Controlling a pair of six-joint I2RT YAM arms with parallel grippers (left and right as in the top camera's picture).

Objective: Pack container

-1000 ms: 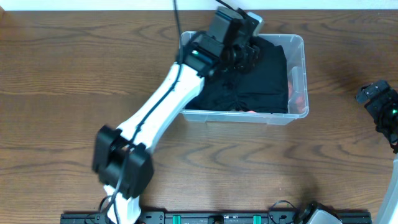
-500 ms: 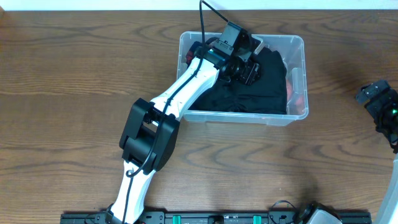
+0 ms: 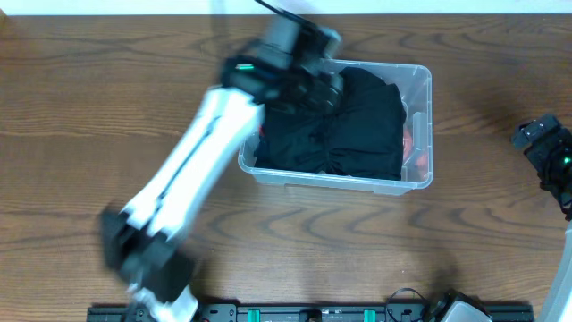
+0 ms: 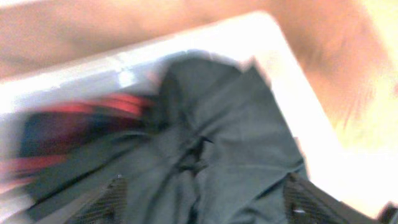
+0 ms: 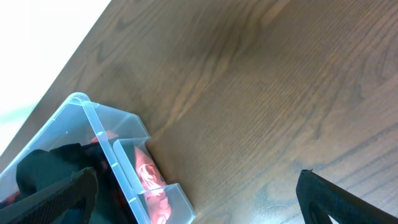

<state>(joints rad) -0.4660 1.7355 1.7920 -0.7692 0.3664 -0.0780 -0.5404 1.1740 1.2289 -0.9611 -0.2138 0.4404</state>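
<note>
The container (image 3: pixel 425 85) is a clear plastic bin at the table's far middle, filled with a crumpled black garment (image 3: pixel 357 121). Red-orange cloth (image 3: pixel 411 148) shows at its right end. My left gripper (image 3: pixel 311 88) is motion-blurred over the bin's left far corner. In the left wrist view its fingers (image 4: pixel 205 202) are spread wide, open and empty, just above the black garment (image 4: pixel 236 130), with red cloth (image 4: pixel 99 106) and the bin's rim (image 4: pixel 205 37) beyond. My right gripper (image 3: pixel 547 148) is open at the table's right edge, its fingers (image 5: pixel 199 205) over bare wood.
The wooden table (image 3: pixel 107 107) surrounds the bin. In the right wrist view the container's corner (image 5: pixel 121 152) with the red-orange cloth (image 5: pixel 149 177) lies at the lower left. A black rail (image 3: pixel 313 313) runs along the front edge.
My left arm has swung fast toward the left, its gripper shifting to the bin's left far corner. The container has slid a little left and turned slightly. The right arm has not moved.
</note>
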